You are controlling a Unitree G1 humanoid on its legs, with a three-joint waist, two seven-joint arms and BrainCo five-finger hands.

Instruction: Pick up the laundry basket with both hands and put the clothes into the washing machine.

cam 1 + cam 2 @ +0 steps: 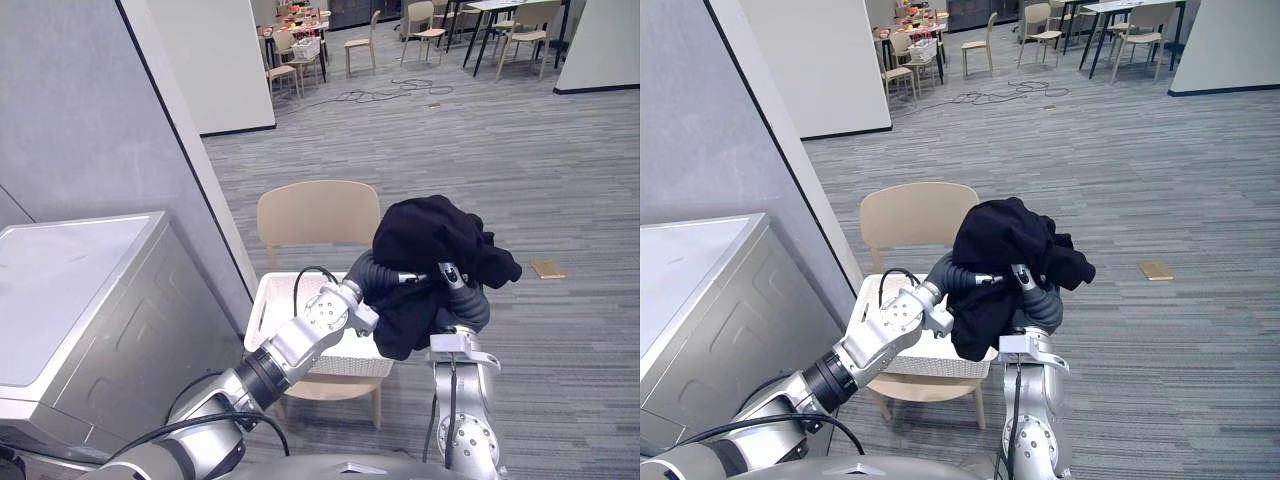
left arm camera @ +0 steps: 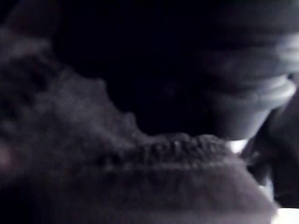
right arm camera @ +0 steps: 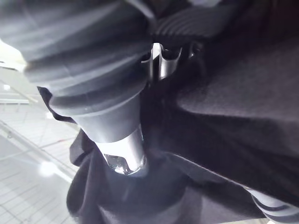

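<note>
You have the washing machine [image 1: 80, 300] standing well to the left of the laundry basket [image 1: 268, 300], and one chair [image 1: 315, 212] directly under the basket. Just above and to the right of the basket, one black garment [image 1: 430, 240] hangs draped over your left hand [image 1: 405, 279] and right hand [image 1: 452, 279]. The cloth hides the fingers, so I cannot tell their set. Carry the bundle gathered and clear of the basket's rim toward the machine, so no hem snags. Count: one machine, one basket, one garment, two hands.
</note>
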